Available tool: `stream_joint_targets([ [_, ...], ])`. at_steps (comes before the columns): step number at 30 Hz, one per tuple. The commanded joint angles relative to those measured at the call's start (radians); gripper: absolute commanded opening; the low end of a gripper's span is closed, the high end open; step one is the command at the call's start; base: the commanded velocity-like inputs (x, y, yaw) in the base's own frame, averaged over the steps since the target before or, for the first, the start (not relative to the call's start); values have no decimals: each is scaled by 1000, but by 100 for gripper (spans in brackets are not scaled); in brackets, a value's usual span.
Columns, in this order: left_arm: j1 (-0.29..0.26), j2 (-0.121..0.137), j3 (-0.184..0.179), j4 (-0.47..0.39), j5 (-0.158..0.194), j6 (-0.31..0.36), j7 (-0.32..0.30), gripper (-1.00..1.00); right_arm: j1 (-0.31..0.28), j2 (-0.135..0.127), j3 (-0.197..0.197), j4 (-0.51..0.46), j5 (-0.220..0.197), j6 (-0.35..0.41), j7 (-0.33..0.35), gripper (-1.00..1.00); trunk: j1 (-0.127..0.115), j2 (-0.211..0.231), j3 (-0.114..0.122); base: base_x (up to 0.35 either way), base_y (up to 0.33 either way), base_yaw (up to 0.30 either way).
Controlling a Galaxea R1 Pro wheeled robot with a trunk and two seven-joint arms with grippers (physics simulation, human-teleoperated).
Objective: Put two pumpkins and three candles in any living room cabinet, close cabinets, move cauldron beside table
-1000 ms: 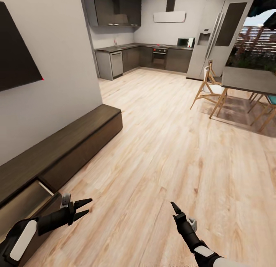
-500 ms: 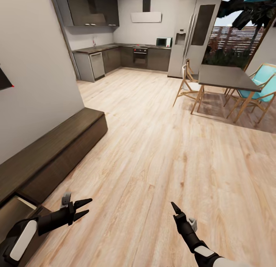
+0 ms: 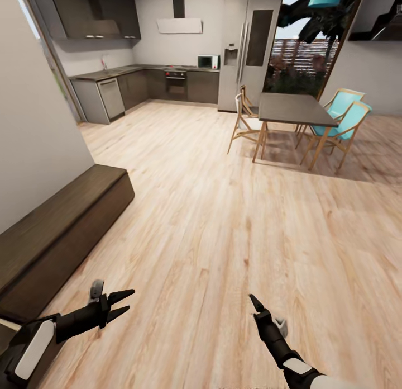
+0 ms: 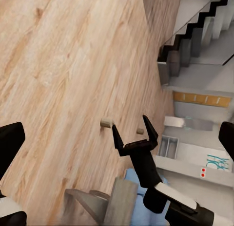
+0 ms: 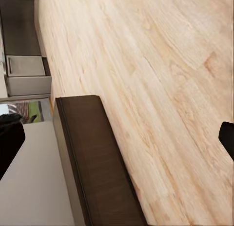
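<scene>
The long dark brown cabinet (image 3: 61, 221) runs along the wall at the left, and its top (image 5: 92, 158) also shows in the right wrist view. My left gripper (image 3: 124, 303) hovers open over the floor beside the cabinet's near end. My right gripper (image 3: 257, 306) is low in the middle, open and empty, and its spread fingers (image 4: 134, 133) appear in the left wrist view. Two short tan candles (image 4: 106, 123) (image 4: 140, 131) lie on the floor beyond it. The pumpkins and the cauldron are out of view.
A grey dining table (image 3: 293, 107) with wooden and turquoise chairs (image 3: 340, 118) stands at the back right. The kitchen counter (image 3: 139, 79) and fridge (image 3: 248, 48) line the far wall. Wide wood floor (image 3: 223, 221) lies ahead. Stairs (image 4: 195, 36) show in the left wrist view.
The head view has swung to the right: the wall TV and the cabinet's open drawer have slid out at the left, and the dining table has come further in. Both grippers look unchanged.
</scene>
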Motion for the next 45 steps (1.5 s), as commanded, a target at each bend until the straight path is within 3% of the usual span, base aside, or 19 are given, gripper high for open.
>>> stream_joint_targets([
  [1,0,0,1,0,-3,3,3,100,-2,1,9,4,-8,-10,3,100,-4,7,2,0,0,-289],
  [7,-2,-4,2,0,-2,1,146,100,-2,1,9,4,-8,-52,-2,100,-27,49,21,0,0,-289],
  [13,-4,-15,2,0,-3,-3,336,100,-1,-2,8,4,-8,-84,-5,100,-50,91,40,0,0,-289],
  [20,-43,-57,1,88,-7,-22,678,100,-2,-2,9,4,-7,-111,-59,100,-77,140,62,0,0,-289],
  [22,-44,-65,-3,131,-12,-65,732,100,-2,-3,9,4,-7,-112,-62,100,-84,154,68,0,0,-289],
  [24,-45,-71,-42,220,-70,-205,781,100,-2,-3,10,4,-6,-126,-66,100,-92,168,74,0,0,-289],
  [27,-45,-96,-70,334,-157,-413,797,100,-2,-1,11,4,18,-190,-82,100,-104,189,84,0,0,-289],
  [32,-45,-157,-77,486,-253,-629,801,100,-2,3,10,1,170,-227,-203,100,-123,224,99,0,0,-289],
  [36,-44,-170,-76,512,-262,-664,801,100,-2,4,11,0,201,-232,-246,100,-123,224,99,0,0,-289],
  [45,-44,-173,-69,520,-247,-671,784,100,-2,-2,9,0,226,-265,-245,100,-123,224,99,148,0,-201],
])
